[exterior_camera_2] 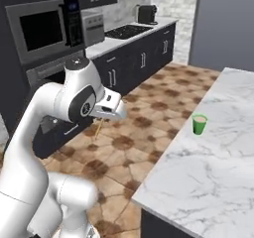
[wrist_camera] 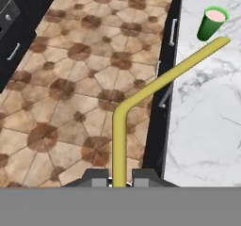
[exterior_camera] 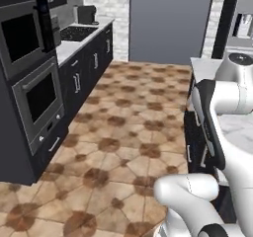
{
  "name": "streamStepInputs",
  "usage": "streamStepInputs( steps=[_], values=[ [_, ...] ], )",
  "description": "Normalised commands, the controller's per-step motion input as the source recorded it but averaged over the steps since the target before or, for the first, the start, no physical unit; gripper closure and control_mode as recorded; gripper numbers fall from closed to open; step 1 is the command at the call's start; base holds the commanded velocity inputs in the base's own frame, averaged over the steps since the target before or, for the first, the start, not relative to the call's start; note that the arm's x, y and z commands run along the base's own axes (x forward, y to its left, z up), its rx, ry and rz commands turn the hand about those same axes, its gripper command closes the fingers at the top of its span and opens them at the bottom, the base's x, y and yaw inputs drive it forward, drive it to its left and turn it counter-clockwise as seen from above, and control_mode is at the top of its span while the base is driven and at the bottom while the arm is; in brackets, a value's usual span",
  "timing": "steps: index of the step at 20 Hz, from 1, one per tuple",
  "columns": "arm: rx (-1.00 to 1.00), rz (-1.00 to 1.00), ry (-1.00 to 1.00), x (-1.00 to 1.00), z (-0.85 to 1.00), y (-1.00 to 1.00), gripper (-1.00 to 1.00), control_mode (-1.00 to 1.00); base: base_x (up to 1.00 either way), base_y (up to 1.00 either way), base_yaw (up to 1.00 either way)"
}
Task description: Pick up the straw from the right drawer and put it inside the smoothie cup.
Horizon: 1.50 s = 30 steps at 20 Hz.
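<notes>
While the hand [wrist_camera: 119,181] is clenched on the straw [wrist_camera: 141,95] out over the floor, we should carry it above the cup [exterior_camera_2: 199,124] standing near the surface [exterior_camera_2: 208,172] edge, then tip its seemingly bent end straight down into the pink.

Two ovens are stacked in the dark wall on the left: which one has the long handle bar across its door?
The lower oven: a pale bar runs across the top of its door, above the window. The upper oven shows just a dark window in a grey frame.
</notes>
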Motion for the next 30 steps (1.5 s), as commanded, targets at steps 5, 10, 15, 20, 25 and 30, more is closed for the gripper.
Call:
streamStepInputs(
  steps=[5,10,15,20,25,30],
  values=[
    [0.00,0.00,0.00,0.00,0.00,0.00,1.00,1.00,0.84,0.35,-0.63],
    [0.00,0.00,0.00,0.00,0.00,0.00,1.00,1.00,0.91,0.70,-0.63],
    [0.00,0.00,0.00,0.00,0.00,0.00,1.00,1.00,0.66,0.73,-0.70],
    [0.00,0.00,0.00,0.00,0.00,0.00,1.00,1.00,0.32,0.43,-0.78],
    [0.00,0.00,0.00,0.00,0.00,0.00,1.00,1.00,0.58,0.61,-0.72],
    [0.00,0.00,0.00,0.00,0.00,0.00,1.00,1.00,0.84,0.67,-0.52]
  ],
)
